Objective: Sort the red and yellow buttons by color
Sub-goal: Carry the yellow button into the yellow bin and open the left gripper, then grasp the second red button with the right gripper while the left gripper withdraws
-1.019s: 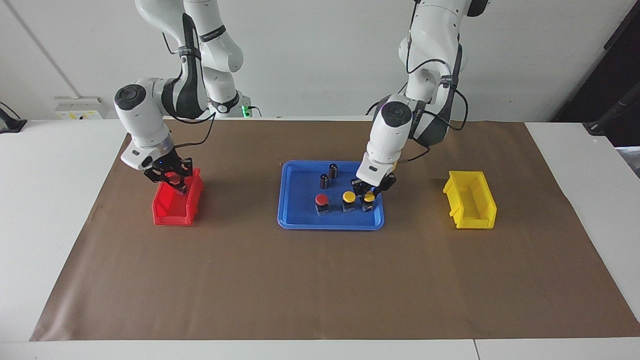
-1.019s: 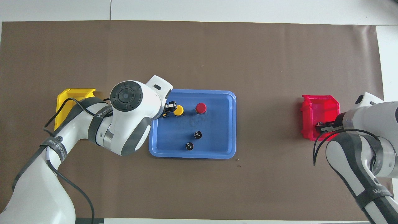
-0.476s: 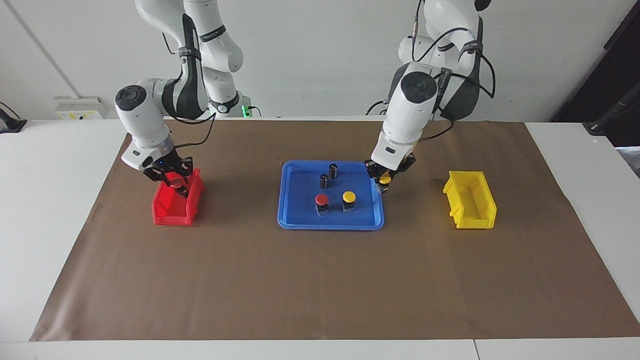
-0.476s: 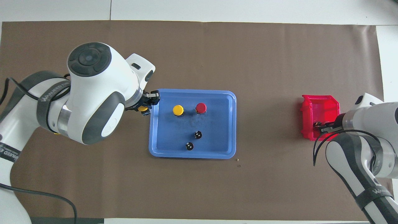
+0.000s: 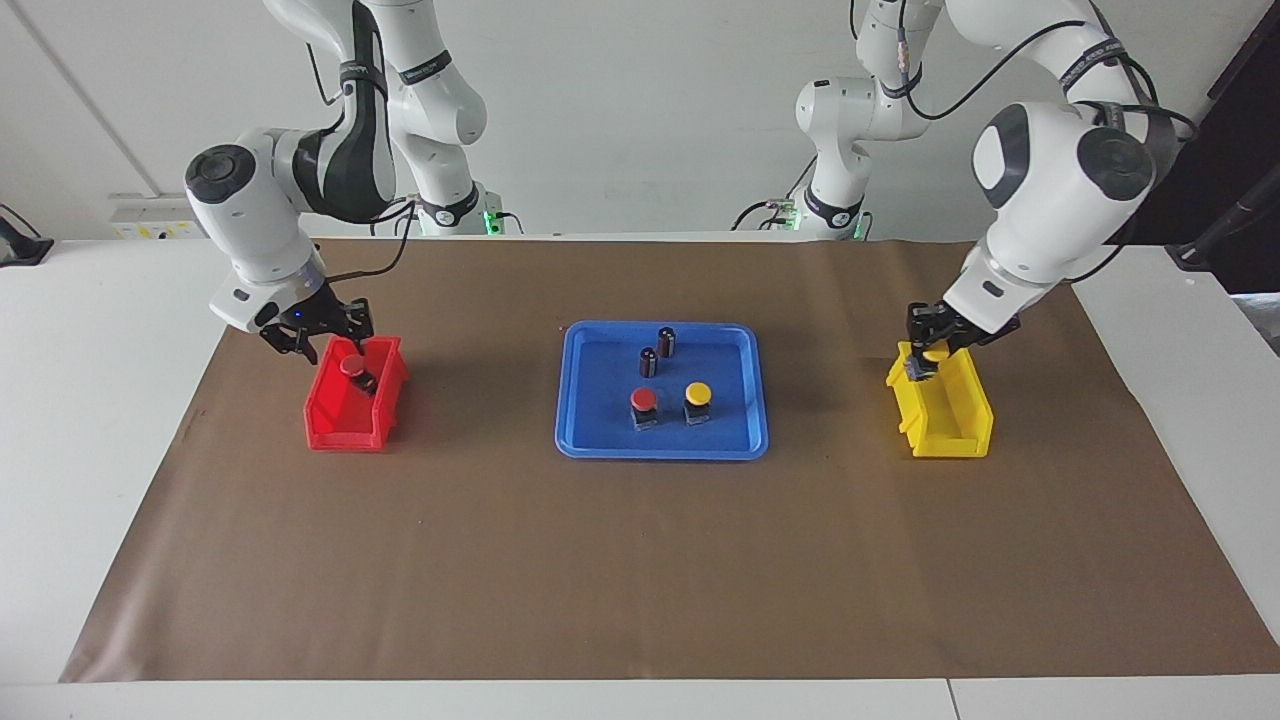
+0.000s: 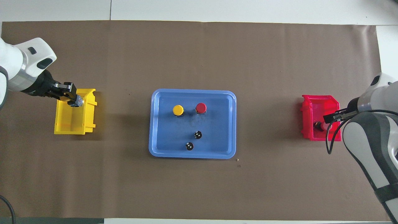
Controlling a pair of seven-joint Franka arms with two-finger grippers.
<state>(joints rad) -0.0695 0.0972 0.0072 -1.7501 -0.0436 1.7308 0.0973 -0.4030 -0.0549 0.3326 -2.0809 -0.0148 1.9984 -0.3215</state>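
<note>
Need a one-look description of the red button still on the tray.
Find the blue tray mid-table. Four items stand in it; the red button is in the pair farther from the robots, beside a yellow button. Its round red cap is the tray's only one; the two cylinders are dark.

Left gripper (image 5: pixel 926 343) fingers pinched, seemingly gripping; right gripper (image 5: pixel 318 335) fingers spread, both arms extended outward.

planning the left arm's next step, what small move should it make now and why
Probably open the left gripper to drop its load. It holds the round yellow-capped push-button over the end of the yellow plastic bin farther from the robots, so releasing should land it inside. The right gripper hangs over the red plastic bin, where a red-capped button lies.
</note>
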